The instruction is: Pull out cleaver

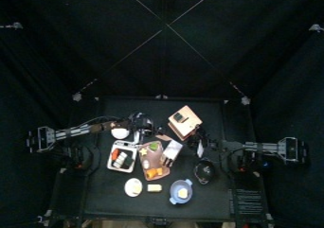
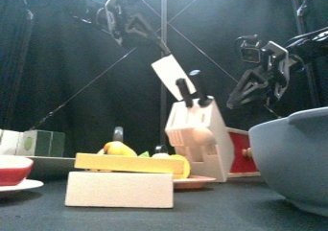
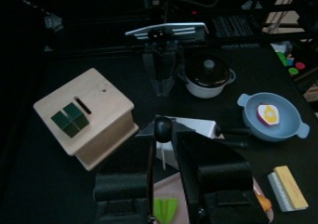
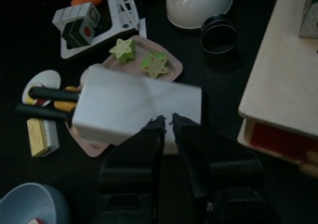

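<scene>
Pale grey-white cleaver (image 4: 139, 105) clamped in left pincer (image 4: 166, 122) — raised above white block (image 2: 201, 131), blade tilted. Right pincer (image 3: 165, 139) jaws partly open, holding nothing, hovering over worktop (image 3: 125, 42).

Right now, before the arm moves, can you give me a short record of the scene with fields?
cleaver: broad pale grey-white rectangular blade, tilted, standing up from the block
block: white knife block, black handles beside the blade
right pincer: partly open, raised, apart from the cleaver in the front view
left pincer: closed on the cleaver handle, held high at the other side
task state: cleaver gripped
</scene>
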Robot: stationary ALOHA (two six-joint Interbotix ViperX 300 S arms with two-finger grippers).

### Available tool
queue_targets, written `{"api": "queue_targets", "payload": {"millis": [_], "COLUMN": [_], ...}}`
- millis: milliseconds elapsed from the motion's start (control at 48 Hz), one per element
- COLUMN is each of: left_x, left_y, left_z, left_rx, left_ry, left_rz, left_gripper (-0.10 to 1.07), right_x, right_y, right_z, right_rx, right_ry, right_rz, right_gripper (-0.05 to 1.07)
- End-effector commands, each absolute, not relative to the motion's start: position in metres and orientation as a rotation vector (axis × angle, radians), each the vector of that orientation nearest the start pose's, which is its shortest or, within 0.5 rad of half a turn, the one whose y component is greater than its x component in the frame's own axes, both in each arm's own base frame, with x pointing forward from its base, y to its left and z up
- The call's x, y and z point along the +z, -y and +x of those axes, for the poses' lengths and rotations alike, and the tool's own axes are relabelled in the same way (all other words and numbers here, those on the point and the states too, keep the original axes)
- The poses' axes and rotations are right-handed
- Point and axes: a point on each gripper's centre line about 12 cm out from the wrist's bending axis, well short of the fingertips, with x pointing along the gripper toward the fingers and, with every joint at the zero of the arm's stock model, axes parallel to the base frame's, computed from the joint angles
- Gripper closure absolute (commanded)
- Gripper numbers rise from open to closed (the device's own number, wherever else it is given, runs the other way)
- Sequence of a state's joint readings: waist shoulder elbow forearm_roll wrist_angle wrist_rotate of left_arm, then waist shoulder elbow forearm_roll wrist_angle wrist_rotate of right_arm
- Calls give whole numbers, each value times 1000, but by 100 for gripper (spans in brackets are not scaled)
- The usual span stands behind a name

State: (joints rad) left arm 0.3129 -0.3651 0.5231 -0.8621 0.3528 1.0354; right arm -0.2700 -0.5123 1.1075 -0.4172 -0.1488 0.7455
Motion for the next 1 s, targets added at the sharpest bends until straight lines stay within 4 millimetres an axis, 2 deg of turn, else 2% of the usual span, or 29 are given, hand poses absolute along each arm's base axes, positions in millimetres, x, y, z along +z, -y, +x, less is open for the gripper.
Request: {"api": "queue_targets", "payload": {"millis": [0,625,854,979], "left_x": [349,347,342,337], "left_y": [-82,-81,-70,-63], "left_z": [333,326,318,312], "left_rx": [73,107,93,97], "left_ry": [-318,-295,-287,-278], "left_rz": [105,97,92,89], "left_gripper": [46,46,46,46], "right_x": [207,208,209,203], "right_y": [63,64,63,62], "right_z": [255,255,259,266], "right_rx": [-273,-278,-266,-255], "right_ry": [-382,-381,-375,-398], "right_rz": [397,398,393,397], "right_gripper": [43,43,43,43]}}
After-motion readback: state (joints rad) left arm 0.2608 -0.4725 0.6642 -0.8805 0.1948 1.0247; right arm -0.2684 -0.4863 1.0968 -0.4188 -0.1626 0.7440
